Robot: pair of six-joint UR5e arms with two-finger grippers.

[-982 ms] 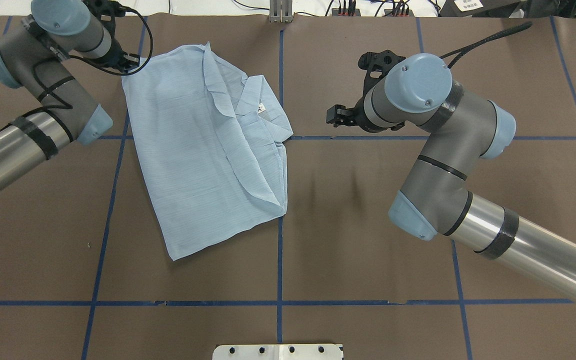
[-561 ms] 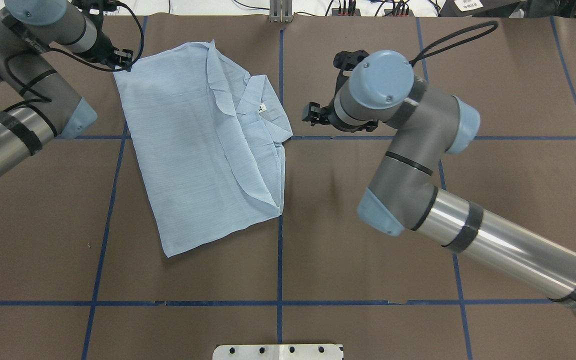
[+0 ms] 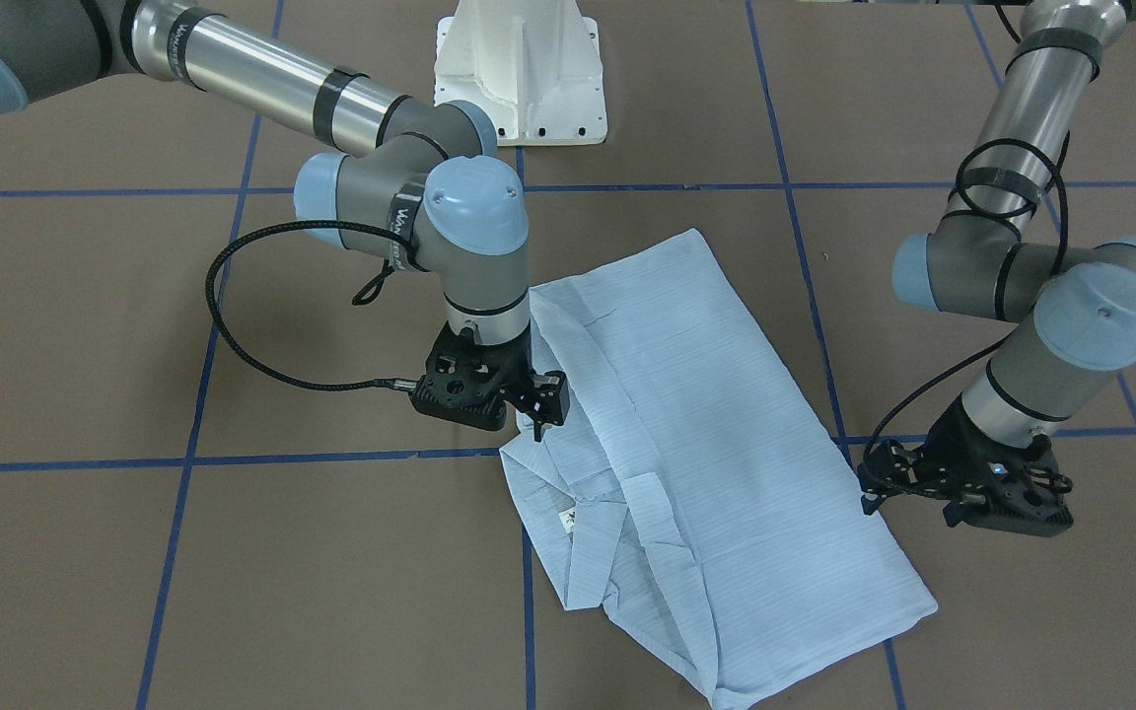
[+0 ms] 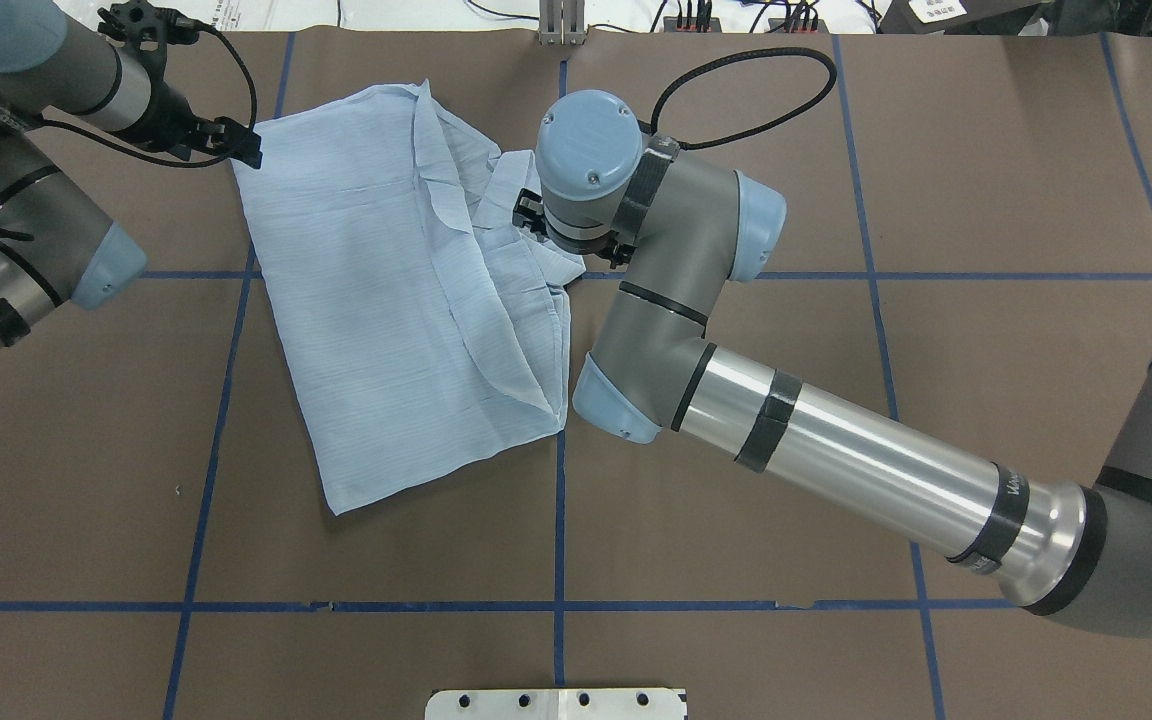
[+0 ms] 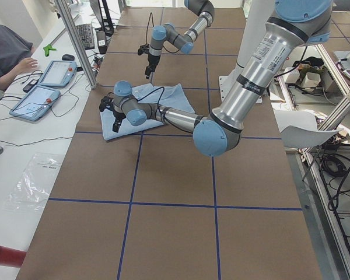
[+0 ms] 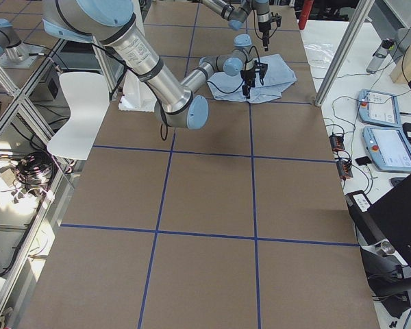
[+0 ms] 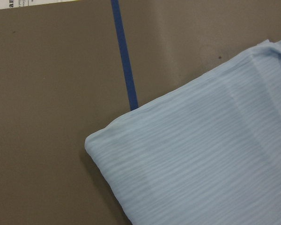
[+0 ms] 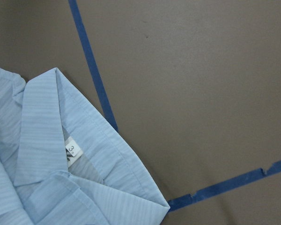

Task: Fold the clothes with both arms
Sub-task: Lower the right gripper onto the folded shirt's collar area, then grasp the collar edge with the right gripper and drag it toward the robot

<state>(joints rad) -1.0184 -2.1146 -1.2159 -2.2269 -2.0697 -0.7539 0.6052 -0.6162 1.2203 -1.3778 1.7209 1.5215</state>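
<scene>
Lying flat on the brown table (image 4: 736,120), the shirt (image 4: 386,300) is folded into a rough oblong. It sits askew in the far half, a little to the robot's left of the middle. One long edge runs close to the central blue tape (image 4: 559,520), and the cloth crosses a cross line of the grid. It is pale blue with fine stripes, thin enough to show soft ripples. The broad panel on the robot's left is smooth. A folded flap runs slantwise down the right part to a point at the near corner. The collar (image 8: 42,122) is on the far right side, open and creased, with a small white label (image 8: 71,152) inside it marked 3. The far left corner is rounded and rests on the table.

The right gripper (image 3: 540,412) hangs just above the collar end, pointing down. Its jaws look parted, with nothing between them. The left gripper (image 3: 866,493) is low at the far left corner, just beside the shirt's edge. Its jaws stand open, though I cannot tell how wide, and its wrist view shows the corner lying free.
</scene>
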